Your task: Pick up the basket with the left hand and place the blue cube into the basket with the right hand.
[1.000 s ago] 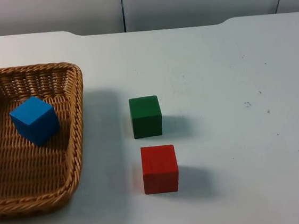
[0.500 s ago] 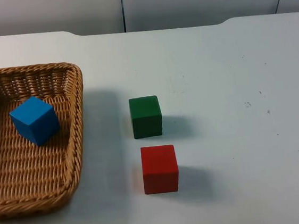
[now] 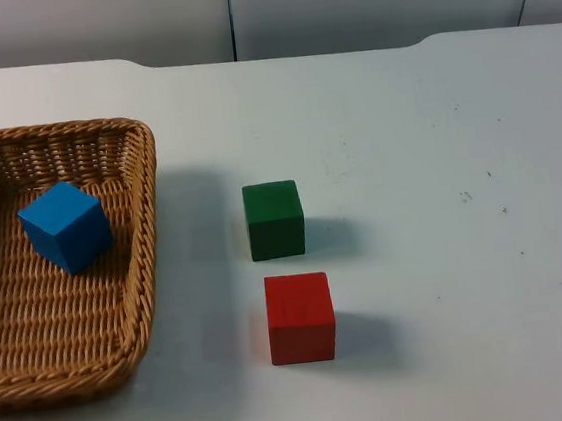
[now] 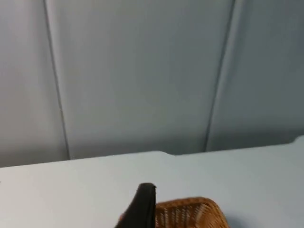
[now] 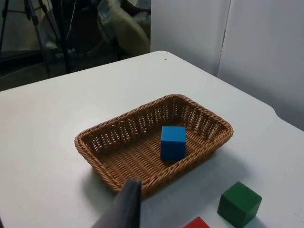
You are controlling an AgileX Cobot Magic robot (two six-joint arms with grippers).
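Observation:
The wicker basket [image 3: 149, 234] rests on the white table at the left. A blue cube [image 3: 65, 226] lies inside it, tilted against the weave. From the right wrist view, the basket [image 5: 209, 124] and the blue cube [image 5: 172, 141] in it sit well ahead of and below my right gripper [image 5: 126, 206], which holds nothing I can see. My left gripper [image 4: 142, 209] hovers well above the level of the basket [image 4: 190, 213], facing the partition wall.
A green cube [image 3: 274, 219] stands right of the basket, with a red cube [image 3: 300, 317] just in front of it. The green cube [image 5: 239, 203] also lies beyond the right gripper. Bare white table spreads to the right and back, up to the grey partition.

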